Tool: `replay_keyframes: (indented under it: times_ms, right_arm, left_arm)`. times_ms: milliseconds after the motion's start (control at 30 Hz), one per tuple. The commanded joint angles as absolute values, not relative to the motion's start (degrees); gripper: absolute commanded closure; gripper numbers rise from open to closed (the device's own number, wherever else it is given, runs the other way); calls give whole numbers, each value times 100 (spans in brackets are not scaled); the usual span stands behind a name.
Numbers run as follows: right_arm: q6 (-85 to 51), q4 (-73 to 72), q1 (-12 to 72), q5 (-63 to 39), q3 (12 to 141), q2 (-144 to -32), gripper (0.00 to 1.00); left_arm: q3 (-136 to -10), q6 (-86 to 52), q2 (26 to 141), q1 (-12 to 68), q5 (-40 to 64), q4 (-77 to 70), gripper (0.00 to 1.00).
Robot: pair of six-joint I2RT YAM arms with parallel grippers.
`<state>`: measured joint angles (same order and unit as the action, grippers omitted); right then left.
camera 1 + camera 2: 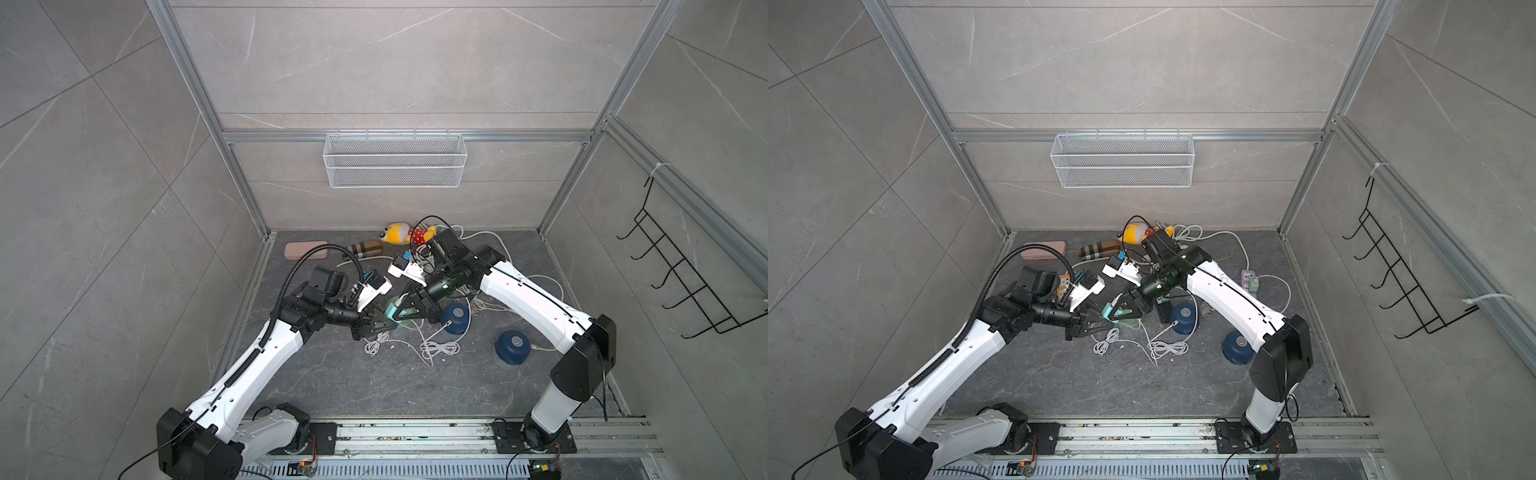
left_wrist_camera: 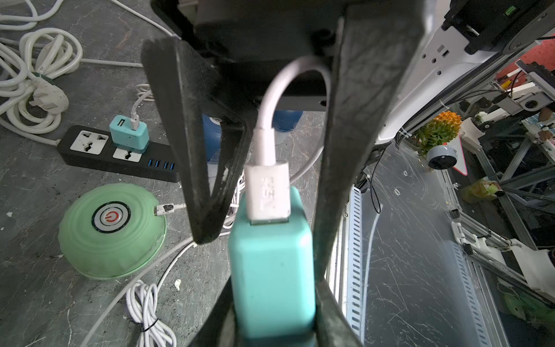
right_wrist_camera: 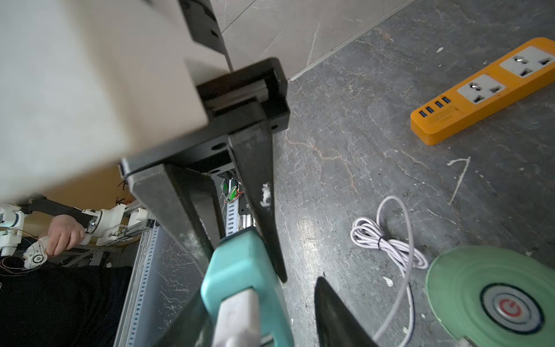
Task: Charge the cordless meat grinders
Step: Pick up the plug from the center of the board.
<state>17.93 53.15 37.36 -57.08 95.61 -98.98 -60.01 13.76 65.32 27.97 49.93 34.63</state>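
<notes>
Near the mint green grinder (image 2: 111,240), left gripper (image 1: 388,321) clamped a teal adapter (image 2: 271,270) while right gripper (image 1: 400,311), jaws parted, looked set to take it.

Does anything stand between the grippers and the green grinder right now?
Nothing visible blocks the green grinder; only a cable end is plugged into its side. But neither gripper is free: the left gripper is shut on the adapter, and the right gripper, open, straddles that same adapter.

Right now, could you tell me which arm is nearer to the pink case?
Left. The left arm has its wrist close beside the pink case; the right arm is well off, beyond the plaid pouch.
</notes>
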Motion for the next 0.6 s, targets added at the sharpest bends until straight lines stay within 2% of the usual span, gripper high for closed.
replay_keyframes:
  times_ms: [0, 133, 433, 567]
  right_arm:
    - [1948, 5567, 3735, -5999, 9728, -10001, 53]
    - [1942, 5588, 3736, -6211, 9731, -10004, 65]
    - [1966, 5696, 3731, -6557, 9699, -9958, 85]
    - [1563, 5402, 3740, -6304, 9623, -9882, 99]
  left_arm:
    - [-6241, 1539, 6492, 2776, 5369, 3373, 100]
    - [-6292, 1533, 6544, 2773, 5465, 3424, 100]
    - [-6318, 1374, 6608, 2663, 5499, 3425, 100]
    - [-6287, 905, 6586, 2586, 4882, 3207, 62]
